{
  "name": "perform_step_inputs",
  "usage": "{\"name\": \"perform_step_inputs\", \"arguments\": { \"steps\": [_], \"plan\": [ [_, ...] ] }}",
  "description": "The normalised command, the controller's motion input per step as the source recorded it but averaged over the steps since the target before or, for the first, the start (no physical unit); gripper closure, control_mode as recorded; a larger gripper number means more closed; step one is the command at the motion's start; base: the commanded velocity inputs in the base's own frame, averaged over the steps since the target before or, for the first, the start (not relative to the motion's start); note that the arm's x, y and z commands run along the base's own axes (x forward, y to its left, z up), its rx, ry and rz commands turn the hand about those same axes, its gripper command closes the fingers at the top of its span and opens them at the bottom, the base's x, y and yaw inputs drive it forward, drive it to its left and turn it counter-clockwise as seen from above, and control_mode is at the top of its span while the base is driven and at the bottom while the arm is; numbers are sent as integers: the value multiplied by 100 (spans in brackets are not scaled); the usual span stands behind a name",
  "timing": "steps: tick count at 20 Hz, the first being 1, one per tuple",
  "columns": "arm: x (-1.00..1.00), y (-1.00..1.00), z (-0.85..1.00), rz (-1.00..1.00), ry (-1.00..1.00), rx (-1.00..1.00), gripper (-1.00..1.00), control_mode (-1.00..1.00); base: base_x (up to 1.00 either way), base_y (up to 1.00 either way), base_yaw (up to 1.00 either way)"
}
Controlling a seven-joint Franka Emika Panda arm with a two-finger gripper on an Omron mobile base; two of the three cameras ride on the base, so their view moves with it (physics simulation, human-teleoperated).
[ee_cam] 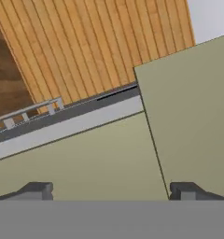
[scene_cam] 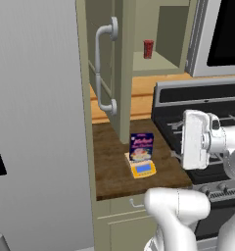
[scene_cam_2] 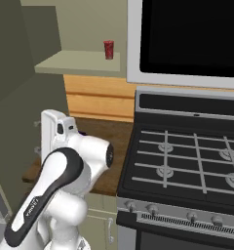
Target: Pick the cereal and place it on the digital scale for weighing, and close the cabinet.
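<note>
The dark blue-purple cereal box point(scene_cam: 141, 145) stands upright on the yellow-beige digital scale point(scene_cam: 143, 169), on the dark wooden counter point(scene_cam: 112, 166). Above it, the olive-beige cabinet's door point(scene_cam: 120, 68) stands open, with its curved grey handle point(scene_cam: 104, 71) facing left. My white hand point(scene_cam: 195, 139) hovers to the right of the cereal, over the stove's left edge, apart from the box. In the hand view my gripper point(ee_cam: 113, 191) is open, its fingertips point(ee_cam: 37, 190) wide apart with nothing between them, facing an olive cabinet panel point(ee_cam: 188, 116) and the wooden backsplash point(ee_cam: 86, 46).
A small red cup point(scene_cam: 148, 49) sits on the open cabinet's shelf point(scene_cam_2: 80, 62). A black stove point(scene_cam_2: 187, 161) with grates lies right of the counter, with a microwave point(scene_cam_2: 187, 39) above it. A grey fridge point(scene_cam: 36, 122) bounds the counter on the left.
</note>
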Motion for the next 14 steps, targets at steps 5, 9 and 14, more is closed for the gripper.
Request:
{"name": "perform_step_inputs", "arguments": {
  "steps": [5, 9, 14],
  "plan": [
    [-68, 62, 76, 0, -39, 0, -100, -100, 0, 0, 0],
    [-79, 60, 63, 0, -28, 0, -100, -100, 0, 0, 0],
    [-100, 65, 36, 0, -25, 1, -100, -100, 0, 0, 0]
  ]
}}
